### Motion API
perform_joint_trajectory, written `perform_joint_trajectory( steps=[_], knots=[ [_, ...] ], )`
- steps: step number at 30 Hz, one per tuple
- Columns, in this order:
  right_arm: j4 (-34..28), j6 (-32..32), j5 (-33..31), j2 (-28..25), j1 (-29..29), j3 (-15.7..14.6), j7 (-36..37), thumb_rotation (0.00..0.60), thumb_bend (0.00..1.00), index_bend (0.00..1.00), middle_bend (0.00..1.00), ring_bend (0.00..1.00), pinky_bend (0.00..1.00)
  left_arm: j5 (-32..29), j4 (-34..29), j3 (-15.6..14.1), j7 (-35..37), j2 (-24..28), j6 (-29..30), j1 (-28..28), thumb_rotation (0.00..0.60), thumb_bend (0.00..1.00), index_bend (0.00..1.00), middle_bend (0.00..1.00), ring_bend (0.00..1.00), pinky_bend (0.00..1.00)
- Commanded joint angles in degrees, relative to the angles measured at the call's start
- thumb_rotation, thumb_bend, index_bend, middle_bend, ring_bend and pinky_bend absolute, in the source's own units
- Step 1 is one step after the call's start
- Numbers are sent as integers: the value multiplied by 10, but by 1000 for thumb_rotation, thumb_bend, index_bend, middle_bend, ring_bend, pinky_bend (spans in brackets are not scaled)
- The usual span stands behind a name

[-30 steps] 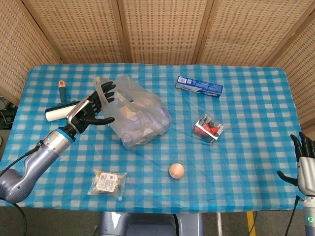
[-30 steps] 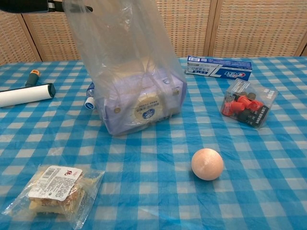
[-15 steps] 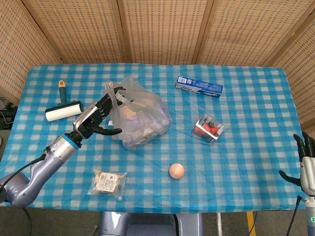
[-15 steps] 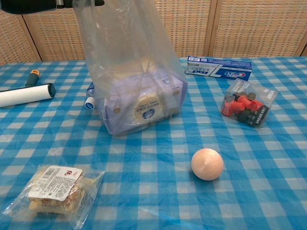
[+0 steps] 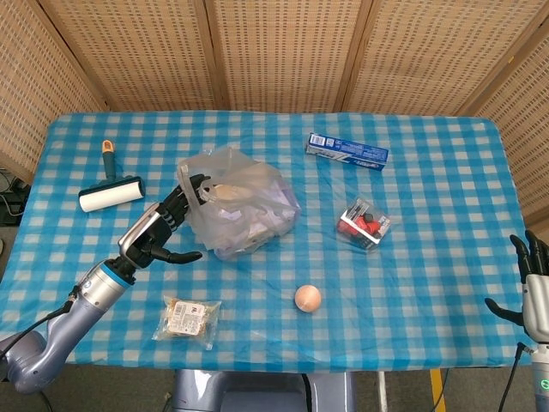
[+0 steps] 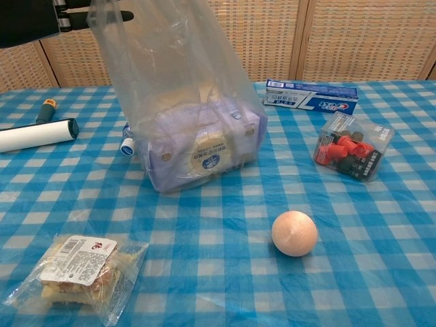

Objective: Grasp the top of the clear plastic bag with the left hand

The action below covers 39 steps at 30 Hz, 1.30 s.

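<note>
The clear plastic bag [image 5: 249, 206] stands on the blue checked cloth left of centre, with a pale purple package [image 6: 204, 153] inside; in the chest view the bag [image 6: 177, 75] rises tall, its top reaching the frame edge. My left hand [image 5: 160, 230] is at the bag's left side. Its fingers [image 5: 196, 185] stretch out against the bag's upper edge and its thumb is spread away from them. From the chest, my left hand [image 6: 41, 19] shows at top left, fingertips [image 6: 109, 14] at the plastic. My right hand [image 5: 533, 287] hangs open by the table's right front corner, holding nothing.
A lint roller [image 5: 111, 192] lies left of the bag. A blue toothpaste box [image 5: 347, 152] is at the back. A clear box of red pieces [image 5: 364, 224] sits to the right. A peach ball [image 5: 308, 298] and a wrapped snack [image 5: 189, 318] lie in front.
My left hand has drawn back toward me, and the bag's top edge has shifted with its fingertips. The right hand has not moved.
</note>
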<state>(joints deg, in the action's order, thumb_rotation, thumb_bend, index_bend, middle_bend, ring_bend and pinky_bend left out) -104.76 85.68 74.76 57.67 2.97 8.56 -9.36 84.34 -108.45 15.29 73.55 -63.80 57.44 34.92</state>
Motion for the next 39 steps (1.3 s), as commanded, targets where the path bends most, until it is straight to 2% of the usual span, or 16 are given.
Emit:
perform_joint_trajectory(
  steps=[1, 6, 10, 18, 22, 25, 31, 35, 39],
  knots=[
    [0, 0, 1, -1, 0, 0, 1, 600, 0, 0, 0, 0, 0, 11, 4, -13, 11, 0, 18, -14, 600, 0, 0, 0, 0, 0],
    [-2, 1, 2, -1, 0, -1, 1, 600, 0, 0, 0, 0, 0, 49, 9, -39, 44, 15, 34, -26, 600, 0, 0, 0, 0, 0],
    [-3, 1, 3, -1, 0, -2, -1, 600, 0, 0, 0, 0, 0, 60, 17, -54, 56, 23, 23, -20, 600, 0, 0, 0, 0, 0],
    [-2, 1, 5, 0, 1, -3, -3, 600, 0, 0, 0, 0, 0, 21, 15, -31, 42, 19, -17, 23, 600, 0, 0, 0, 0, 0],
    [-1, 0, 2, 1, 2, -2, -4, 600, 0, 0, 0, 0, 0, -19, 4, -13, -15, 21, -63, 57, 600, 0, 0, 0, 0, 0],
    [0, 0, 1, 1, 2, -2, -4, 600, 0, 0, 0, 0, 0, -37, 2, -8, -56, 18, -76, 70, 600, 0, 0, 0, 0, 0],
    [1, -3, -6, 1, 4, -1, -5, 600, 0, 0, 0, 0, 0, -105, -14, 6, -196, 15, -124, 114, 600, 0, 0, 0, 0, 0],
    [1, -3, -7, 2, 4, -1, -6, 600, 0, 0, 0, 0, 0, -142, -25, 13, -247, 12, -126, 123, 600, 0, 0, 0, 0, 0],
    [1, -5, -8, 2, 5, -1, -6, 600, 0, 0, 0, 0, 0, -157, -22, 25, -299, -5, -99, 127, 600, 0, 1, 0, 0, 0]
  ],
)
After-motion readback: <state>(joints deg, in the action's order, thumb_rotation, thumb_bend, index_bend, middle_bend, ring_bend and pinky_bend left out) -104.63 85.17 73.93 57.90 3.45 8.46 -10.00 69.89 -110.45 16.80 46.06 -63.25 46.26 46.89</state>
